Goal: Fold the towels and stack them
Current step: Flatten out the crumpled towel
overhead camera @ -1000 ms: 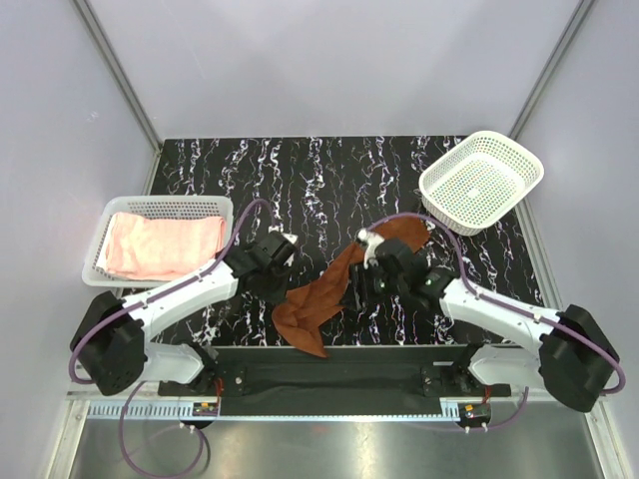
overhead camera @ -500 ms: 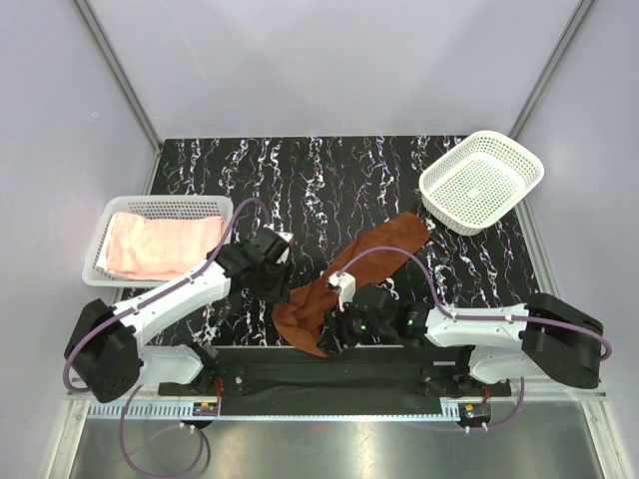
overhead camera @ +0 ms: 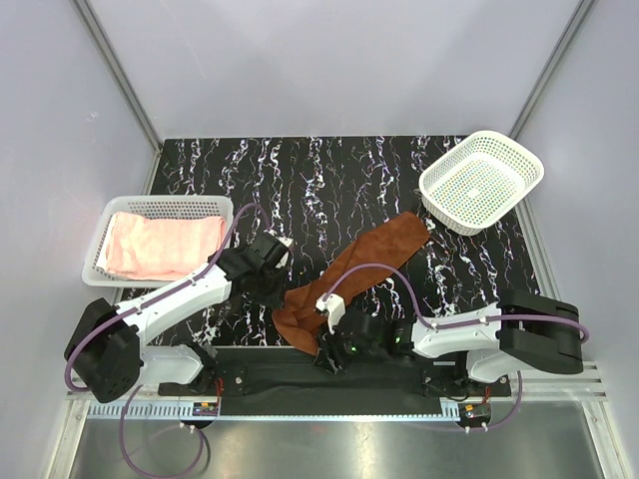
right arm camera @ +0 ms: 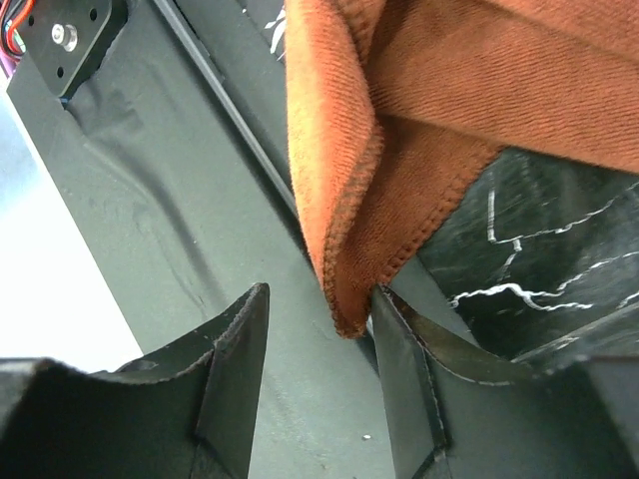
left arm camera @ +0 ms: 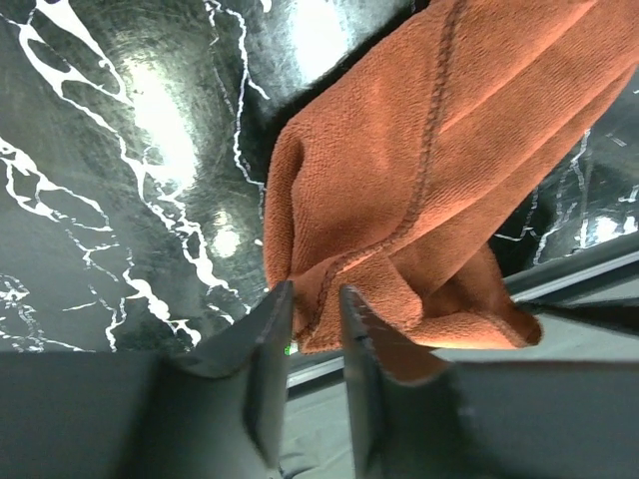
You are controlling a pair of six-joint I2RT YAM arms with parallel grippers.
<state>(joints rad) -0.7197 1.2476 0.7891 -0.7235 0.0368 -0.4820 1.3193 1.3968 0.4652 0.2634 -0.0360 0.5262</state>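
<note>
Rust-brown towel (overhead camera: pixel 349 267) lies diagonal on counter (overhead camera: pixel 300 170), near end bunched at front edge. Soft, limp, will sag: take hemmed corners. Right gripper (right arm camera: pixel 319 299) parted around corner. Left gripper (left arm camera: pixel 312 299) narrow at hem, grip unclear.

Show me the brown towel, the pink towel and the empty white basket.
rust-brown towel (overhead camera: pixel 377 251): top view, middle of its stretched strip
pale pink towel (overhead camera: pixel 160 246): top view, centre of its upper surface
empty white mesh basket (overhead camera: pixel 477 183): top view, its bare floor

Overhead looking down, wrist cameras close (both share rust-brown towel (left arm camera: pixel 419 180))
</note>
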